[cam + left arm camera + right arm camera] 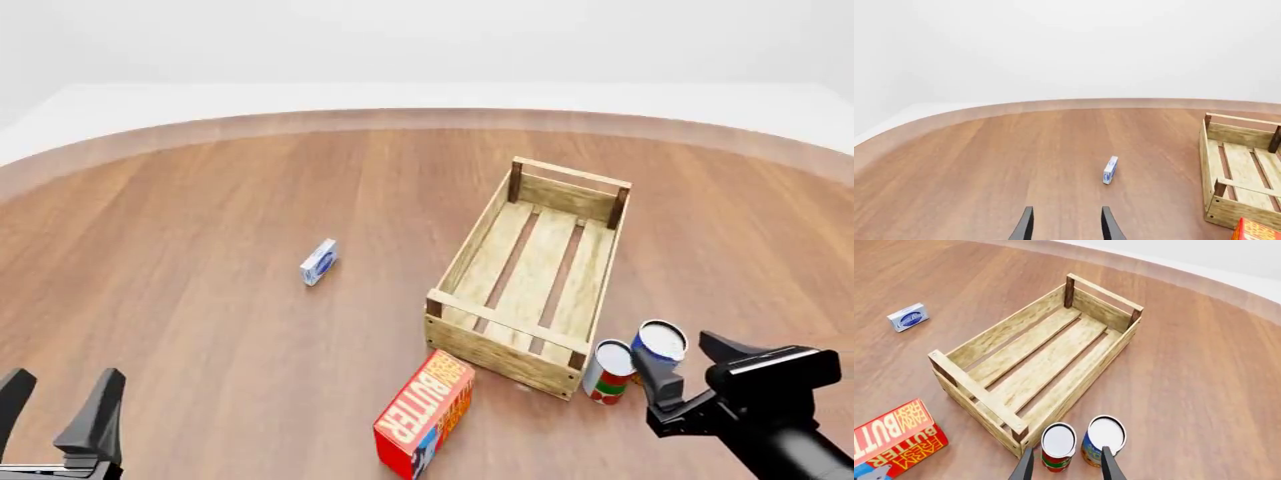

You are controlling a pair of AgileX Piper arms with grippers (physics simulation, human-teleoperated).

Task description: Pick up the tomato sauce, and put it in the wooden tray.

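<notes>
Just ahead of the right pincer (1062, 463), the tomato sauce (1057, 446) is standing upright on the table (200, 200), touching or nearly touching the near corner of the wooden tray (1029, 356). Beside it, the blue-labelled can (1104, 441) is standing just as close, so both cans are sitting between the pincer's spread fingertips (1024, 465), which are gripping nothing. Beyond the cans, the tray is lying with its slatted floor bare. Off to the pincer's left, a red butter box (894, 442) is lying near the tray's near end, and farther out a small blue-and-white packet (907, 317) is resting alone. Well apart from all this, the left pincer (1066, 225) is hovering with fingers apart, holding nothing.
</notes>
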